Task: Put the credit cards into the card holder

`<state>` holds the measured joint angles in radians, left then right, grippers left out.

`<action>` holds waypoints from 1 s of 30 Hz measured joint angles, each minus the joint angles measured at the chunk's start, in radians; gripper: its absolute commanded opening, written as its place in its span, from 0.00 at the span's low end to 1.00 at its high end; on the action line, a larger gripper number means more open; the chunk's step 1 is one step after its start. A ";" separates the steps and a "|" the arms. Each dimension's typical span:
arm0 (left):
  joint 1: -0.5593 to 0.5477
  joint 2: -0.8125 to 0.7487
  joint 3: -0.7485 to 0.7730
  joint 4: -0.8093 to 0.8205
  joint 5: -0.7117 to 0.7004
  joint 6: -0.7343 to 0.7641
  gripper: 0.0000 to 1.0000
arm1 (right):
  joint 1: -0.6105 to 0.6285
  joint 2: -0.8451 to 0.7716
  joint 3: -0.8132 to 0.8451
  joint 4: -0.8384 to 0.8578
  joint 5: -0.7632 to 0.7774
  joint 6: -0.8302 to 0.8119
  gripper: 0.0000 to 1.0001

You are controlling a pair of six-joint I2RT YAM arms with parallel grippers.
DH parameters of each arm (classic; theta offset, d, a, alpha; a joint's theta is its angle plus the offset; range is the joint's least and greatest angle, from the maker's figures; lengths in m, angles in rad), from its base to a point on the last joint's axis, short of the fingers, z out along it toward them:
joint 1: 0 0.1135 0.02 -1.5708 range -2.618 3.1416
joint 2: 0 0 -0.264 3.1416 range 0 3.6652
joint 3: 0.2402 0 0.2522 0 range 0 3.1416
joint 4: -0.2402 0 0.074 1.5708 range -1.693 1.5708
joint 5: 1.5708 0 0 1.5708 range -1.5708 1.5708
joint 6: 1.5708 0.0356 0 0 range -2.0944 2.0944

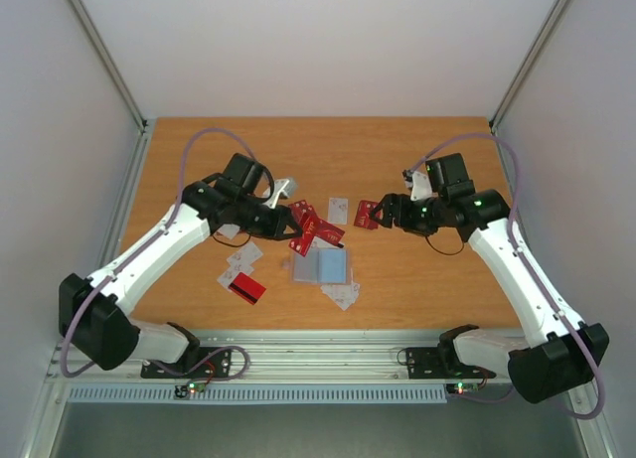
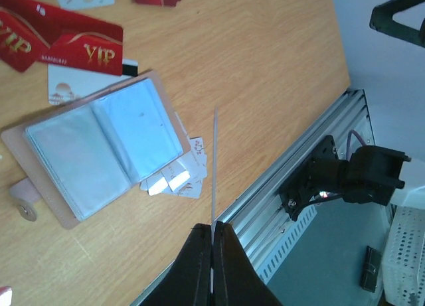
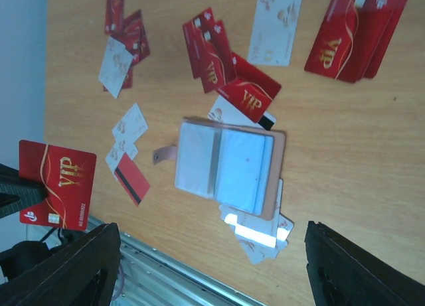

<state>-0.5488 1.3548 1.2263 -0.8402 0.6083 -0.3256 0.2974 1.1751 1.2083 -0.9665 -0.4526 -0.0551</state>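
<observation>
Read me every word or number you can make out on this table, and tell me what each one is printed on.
"VIP": gold, on the held red card in the left gripper.
"VIP": on the lying red card beside the card holder.
"VIP": on the red stack.
Small print on red cards and white cards: too small to read.
Card holder: no text seen.

The card holder (image 2: 99,153) covers part of the white cards (image 2: 186,170). The card (image 2: 214,160) in the left gripper (image 2: 212,229) shows edge-on in the left wrist view; face readable in the right wrist view.
</observation>
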 measured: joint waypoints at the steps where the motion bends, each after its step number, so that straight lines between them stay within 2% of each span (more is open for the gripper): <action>1: 0.000 0.007 -0.009 0.004 0.001 -0.014 0.00 | 0.000 0.007 -0.018 0.011 -0.008 0.015 0.75; 11: 0.004 0.257 -0.037 0.037 0.029 -0.070 0.00 | -0.001 0.130 -0.203 0.174 -0.121 0.154 0.71; 19: 0.005 0.431 -0.027 0.048 0.043 -0.061 0.00 | -0.001 0.257 -0.247 0.314 -0.195 0.217 0.65; 30: 0.005 0.518 0.012 0.047 0.063 -0.033 0.00 | -0.001 0.444 -0.247 0.454 -0.286 0.238 0.54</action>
<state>-0.5442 1.8729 1.2381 -0.7937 0.6716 -0.3584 0.2962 1.6188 0.9611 -0.5125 -0.7391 0.1829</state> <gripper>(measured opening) 0.025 0.559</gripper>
